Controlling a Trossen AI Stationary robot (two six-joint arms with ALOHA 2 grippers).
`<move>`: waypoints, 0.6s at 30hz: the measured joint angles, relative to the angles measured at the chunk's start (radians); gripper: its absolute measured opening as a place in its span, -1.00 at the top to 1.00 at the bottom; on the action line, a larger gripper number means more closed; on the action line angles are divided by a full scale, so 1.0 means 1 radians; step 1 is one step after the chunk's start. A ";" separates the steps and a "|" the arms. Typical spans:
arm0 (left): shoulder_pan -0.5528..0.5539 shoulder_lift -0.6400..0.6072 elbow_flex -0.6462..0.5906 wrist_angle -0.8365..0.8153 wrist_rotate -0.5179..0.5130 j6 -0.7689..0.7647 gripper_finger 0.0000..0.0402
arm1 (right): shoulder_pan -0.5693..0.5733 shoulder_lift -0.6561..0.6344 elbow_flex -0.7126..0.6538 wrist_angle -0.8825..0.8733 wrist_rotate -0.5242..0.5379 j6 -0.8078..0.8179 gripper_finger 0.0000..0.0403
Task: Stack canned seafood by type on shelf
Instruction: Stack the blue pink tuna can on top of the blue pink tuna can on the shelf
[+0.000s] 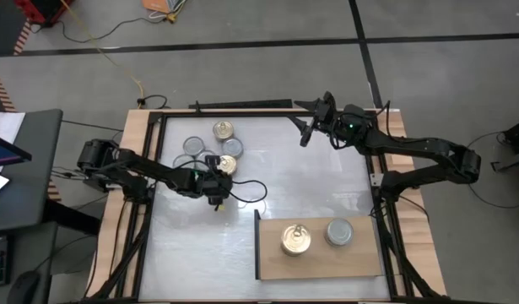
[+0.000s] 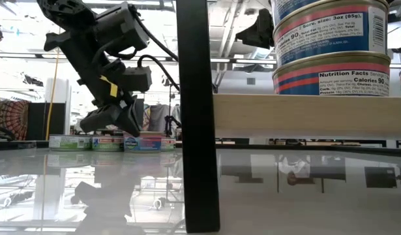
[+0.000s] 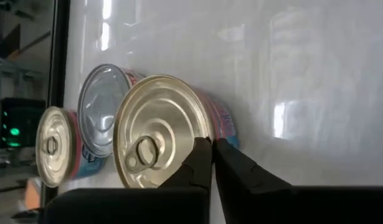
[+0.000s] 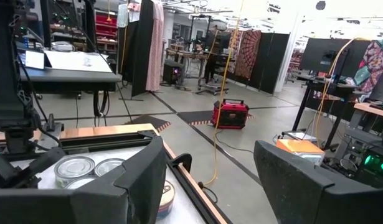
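Several canned seafood tins [image 1: 210, 148] stand on their bases on the white table at the far left, some with gold lids and some with silver. My left gripper [image 3: 211, 146] is shut at the nearest gold-lid tin [image 3: 157, 130], beside a silver-lid tin [image 3: 103, 109] and another gold one [image 3: 54, 146]. The wooden shelf [image 1: 327, 263] lies at the near right and bears a gold-lid stack [image 1: 295, 241] and a silver-lid tin [image 1: 339, 232]. My right gripper [image 1: 308, 128] hangs open above the far edge, holding nothing. My left gripper pinches the gold-lid tin's rim [image 3: 207, 132] between its two fingertips. One finger [image 3: 197, 163] lies over the lid and the other [image 3: 235, 167] outside the wall. The fingers come slanting down from the table's left. The tin stands among its neighbours on the table.
A dark upright panel [image 2: 197, 117] stands at the shelf's left end. Black rails [image 1: 141, 135] frame the table. Bare table top [image 1: 310, 181] lies between the tin cluster and the shelf. A cable loop [image 1: 251, 192] trails by my left gripper.
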 joint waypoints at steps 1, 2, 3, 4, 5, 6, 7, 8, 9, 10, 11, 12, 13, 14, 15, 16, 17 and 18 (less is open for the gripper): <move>-0.004 0.000 0.000 -0.001 0.000 -0.018 0.98 | 0.000 0.000 0.000 0.000 0.000 0.001 -0.35; -0.010 0.000 0.002 -0.004 0.001 -0.034 0.99 | 0.000 0.000 0.000 -0.001 0.000 0.002 -0.35; -0.016 0.001 0.006 -0.009 0.003 -0.052 0.99 | 0.000 0.000 0.000 0.000 0.000 0.002 -0.35; -0.023 0.001 0.012 -0.014 0.007 -0.067 0.99 | 0.000 0.000 0.000 0.000 0.000 0.003 -0.35; -0.030 0.002 0.018 -0.016 0.018 -0.079 1.00 | 0.000 0.000 0.000 -0.001 0.000 0.003 -0.35; -0.037 0.002 0.023 -0.023 0.038 -0.091 1.00 | 0.000 0.000 0.000 -0.001 0.000 0.003 -0.35; -0.046 0.007 0.026 -0.032 0.057 -0.099 1.00 | 0.000 0.000 0.000 -0.001 0.000 0.003 -0.35; -0.052 0.010 0.027 -0.049 0.064 -0.107 1.00 | 0.000 0.000 0.000 0.000 0.000 0.003 -0.35; -0.058 0.010 0.027 -0.065 0.065 -0.115 1.00 | 0.000 0.000 0.000 -0.001 0.000 0.003 -0.35; -0.062 0.008 0.034 -0.064 0.061 -0.125 1.00 | 0.000 0.000 0.000 0.000 0.000 0.003 -0.35; -0.066 0.006 0.044 -0.059 0.056 -0.135 1.00 | 0.000 0.000 0.000 -0.001 0.000 0.003 -0.35; -0.069 0.005 0.051 -0.063 0.044 -0.144 1.00 | 0.000 0.000 0.000 -0.001 0.000 0.003 -0.35; -0.073 0.005 0.059 -0.076 0.037 -0.152 1.00 | 0.000 0.000 0.000 0.000 0.000 0.003 -0.35; -0.077 0.005 0.069 -0.097 0.042 -0.157 1.00 | 0.000 0.000 0.000 -0.001 0.000 0.003 -0.35; -0.082 0.006 0.080 -0.114 0.055 -0.160 1.00 | 0.000 0.000 0.000 -0.001 0.000 0.005 -0.35; -0.087 0.006 0.096 -0.122 0.085 -0.160 1.00 | 0.001 0.000 0.000 -0.001 0.000 0.009 -0.35; -0.092 0.006 0.120 -0.138 0.124 -0.162 1.00 | 0.001 0.000 0.000 -0.001 0.000 0.014 -0.35; -0.096 0.005 0.144 -0.166 0.162 -0.162 1.00 | 0.001 0.000 0.000 -0.001 -0.001 0.015 -0.35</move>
